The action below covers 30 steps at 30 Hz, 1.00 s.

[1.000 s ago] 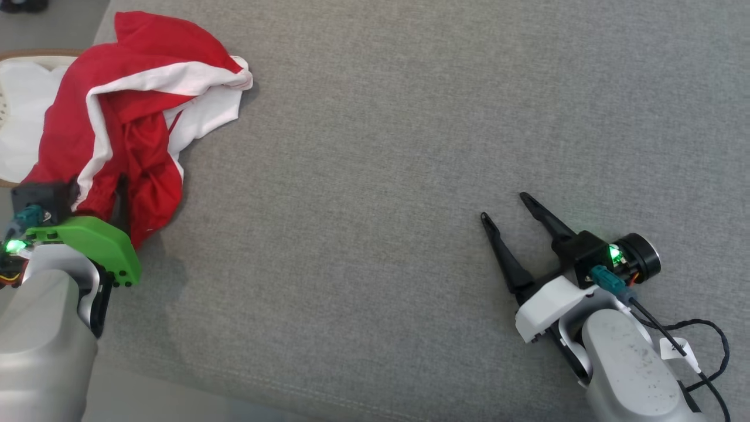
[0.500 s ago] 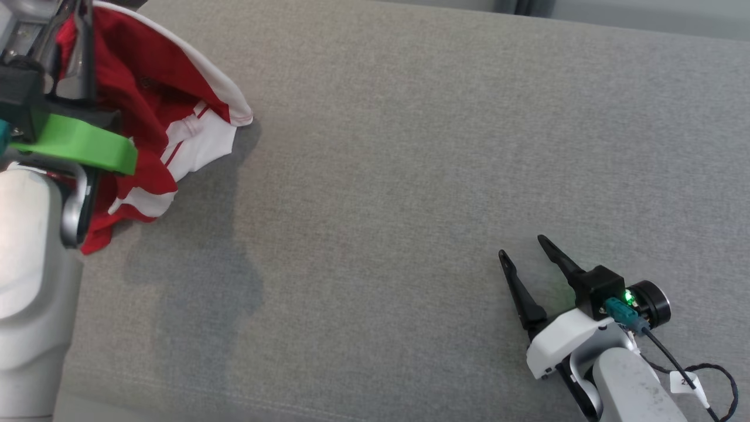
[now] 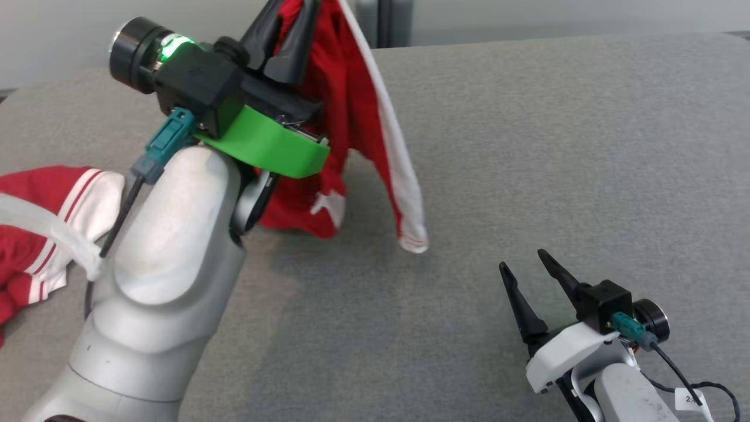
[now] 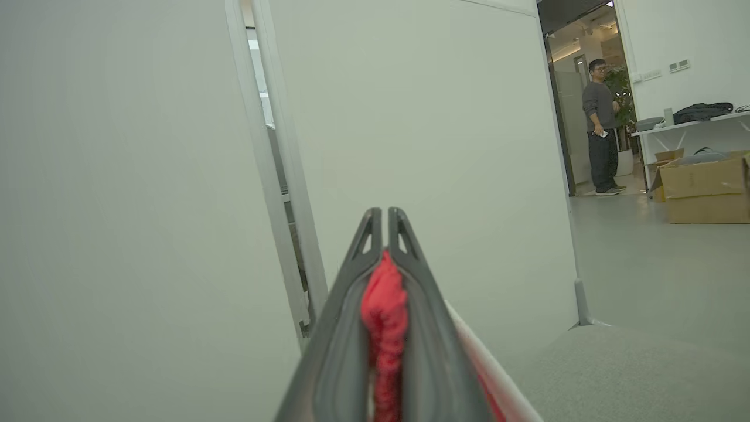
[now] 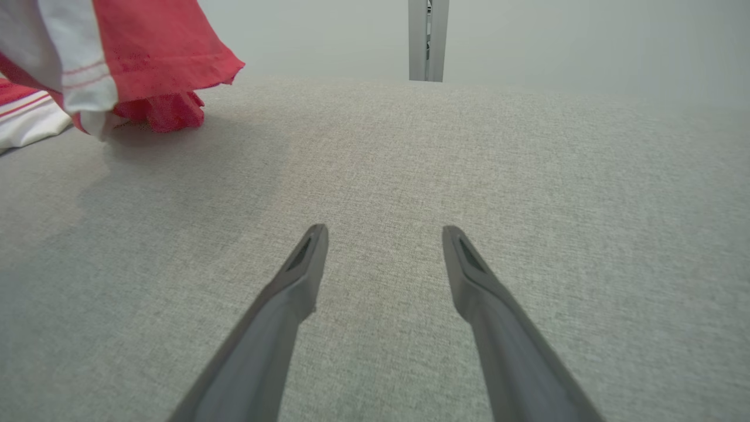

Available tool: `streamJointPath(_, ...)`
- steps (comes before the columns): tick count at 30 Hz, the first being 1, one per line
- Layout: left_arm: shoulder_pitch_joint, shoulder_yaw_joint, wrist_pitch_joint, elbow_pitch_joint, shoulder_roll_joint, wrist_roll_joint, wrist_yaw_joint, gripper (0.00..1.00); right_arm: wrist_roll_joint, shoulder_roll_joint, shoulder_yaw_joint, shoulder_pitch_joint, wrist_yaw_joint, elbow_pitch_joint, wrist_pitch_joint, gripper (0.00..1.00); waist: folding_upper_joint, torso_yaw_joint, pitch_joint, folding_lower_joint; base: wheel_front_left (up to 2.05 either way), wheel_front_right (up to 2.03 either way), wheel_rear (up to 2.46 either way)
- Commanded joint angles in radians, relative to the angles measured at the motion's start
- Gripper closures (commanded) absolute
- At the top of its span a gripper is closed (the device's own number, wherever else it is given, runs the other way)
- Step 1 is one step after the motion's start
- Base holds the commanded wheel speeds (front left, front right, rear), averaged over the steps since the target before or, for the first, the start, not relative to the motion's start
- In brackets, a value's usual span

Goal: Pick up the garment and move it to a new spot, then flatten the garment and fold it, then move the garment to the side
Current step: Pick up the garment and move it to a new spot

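The garment (image 3: 357, 117), red with a white band, hangs from my left gripper (image 3: 286, 23), which is raised high at the top of the head view and shut on a bunch of its red cloth (image 4: 384, 305). Its lower end (image 3: 410, 237) reaches the grey padded surface (image 3: 527, 146). In the left wrist view the two fingers close at my left gripper (image 4: 381, 214) with red cloth pinched between them. My right gripper (image 3: 522, 260) rests low at the lower right, open and empty, fingers apart (image 5: 384, 230). From there the garment (image 5: 158, 47) hangs at the upper left.
A second red cloth with white, red-striped hems (image 3: 35, 234) lies at the left edge of the surface, partly behind my left arm. A white partition (image 4: 439, 146) stands behind the surface. Far off, a person (image 4: 600, 123) stands by a doorway near cardboard boxes (image 4: 703, 187).
The left arm has lifted the garment off the left side and carried it up and rightward over the surface. The head camera has tilted up. The right gripper stays open.
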Motion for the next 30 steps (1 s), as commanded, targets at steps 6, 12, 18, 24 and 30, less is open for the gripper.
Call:
streamJointPath(6, 0.039, 0.015, -0.001, 0.062, -0.061, -0.020, -0.002, 1.00, 0.007, -0.002, -0.017, 0.025, -0.002, -0.016, -0.001, 0.00, -0.0001, -0.150, -0.013, -0.0001, 0.00, 0.00, 0.00)
streamJointPath(12, 0.216, 0.076, -0.001, 0.168, -0.039, 0.008, 0.002, 0.40, -0.004, -0.002, -0.034, 0.030, -0.002, -0.023, -0.001, 0.00, -0.0001, -0.127, -0.017, -0.0001, 0.00, 0.00, 0.00)
streamJointPath(18, 0.481, 0.171, -0.001, 0.219, -0.003, 0.037, 0.002, 0.00, -0.008, -0.003, -0.044, 0.036, -0.002, -0.020, -0.001, 0.00, -0.0001, -0.095, -0.047, -0.0001, 0.00, 0.00, 0.00)
streamJointPath(24, 0.678, 0.302, -0.001, 0.187, -0.004, 0.067, 0.004, 0.00, -0.013, -0.002, -0.056, 0.067, -0.002, -0.023, 0.000, 0.00, -0.0001, -0.056, -0.101, -0.0001, 0.00, 0.00, 0.00)
streamJointPath(30, 0.788, 0.398, -0.001, 0.132, -0.041, 0.119, 0.003, 0.00, -0.007, -0.002, -0.064, 0.109, -0.002, -0.019, 0.000, 0.00, -0.0001, -0.035, -0.155, -0.0001, 0.00, 0.00, 0.00)
